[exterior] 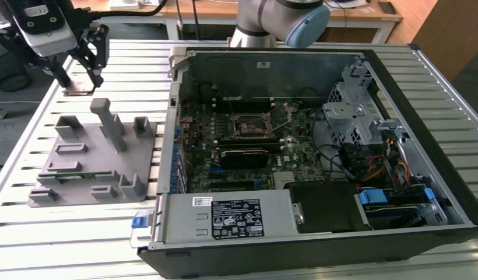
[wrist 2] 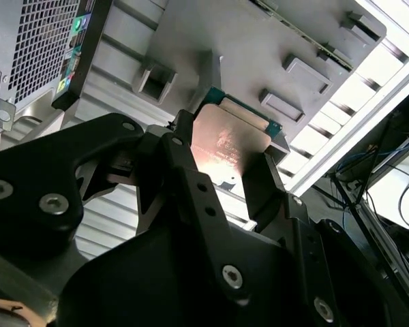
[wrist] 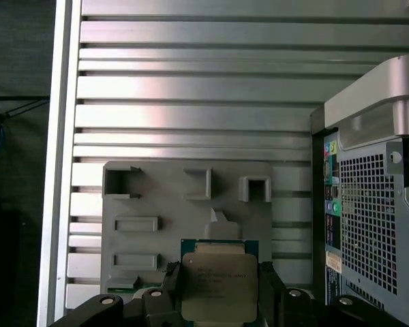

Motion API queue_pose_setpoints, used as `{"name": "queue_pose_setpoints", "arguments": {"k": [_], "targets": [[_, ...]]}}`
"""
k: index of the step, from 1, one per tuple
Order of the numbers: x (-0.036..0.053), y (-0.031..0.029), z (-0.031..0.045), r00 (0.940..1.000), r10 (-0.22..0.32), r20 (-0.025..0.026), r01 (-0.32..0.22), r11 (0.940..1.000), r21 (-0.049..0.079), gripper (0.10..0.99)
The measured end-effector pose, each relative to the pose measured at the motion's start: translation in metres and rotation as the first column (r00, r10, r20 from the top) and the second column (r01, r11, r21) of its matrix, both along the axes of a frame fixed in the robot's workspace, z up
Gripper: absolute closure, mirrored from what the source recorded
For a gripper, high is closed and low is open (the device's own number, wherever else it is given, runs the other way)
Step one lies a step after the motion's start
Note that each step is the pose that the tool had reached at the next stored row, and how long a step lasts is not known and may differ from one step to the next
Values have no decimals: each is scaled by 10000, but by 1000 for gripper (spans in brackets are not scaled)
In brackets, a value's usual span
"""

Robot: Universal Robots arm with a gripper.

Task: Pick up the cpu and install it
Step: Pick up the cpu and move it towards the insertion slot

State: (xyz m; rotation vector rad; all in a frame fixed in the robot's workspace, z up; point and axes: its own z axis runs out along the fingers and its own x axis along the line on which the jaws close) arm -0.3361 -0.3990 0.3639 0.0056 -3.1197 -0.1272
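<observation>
The cpu point(exterior: 80, 88), a flat square chip with a silvery top and green rim, hangs level in my gripper point(exterior: 80, 79) at the far corner of the slatted table on the exterior view's left. In both wrist views the black fingers point(wrist: 170, 283) press on two opposite edges of the cpu point(wrist: 219, 285), with the grey fixture plate point(wrist: 163, 197) underneath. The second wrist view shows the cpu point(wrist 2: 228, 146) between the fingers point(wrist 2: 259, 184), above the plate. The motherboard's square socket point(exterior: 255, 123) lies inside the open computer case point(exterior: 425, 116), far from the gripper toward the exterior view's right.
The grey fixture plate point(exterior: 91, 157) has upright posts point(exterior: 106, 119) and a green memory stick point(exterior: 76, 173) in a slot. The case's perforated rear wall point(wrist: 368, 225) stands close beside the plate. The arm's base point(exterior: 282, 20) rises behind the case. The table edge point(wrist: 58, 170) is near.
</observation>
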Motion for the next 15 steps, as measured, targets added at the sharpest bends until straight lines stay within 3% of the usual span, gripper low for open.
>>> {"name": "queue_pose_setpoints", "arguments": {"k": [15], "targets": [[264, 10, 0, 10000, 37, -1, -37, 10000, 0, 549]]}}
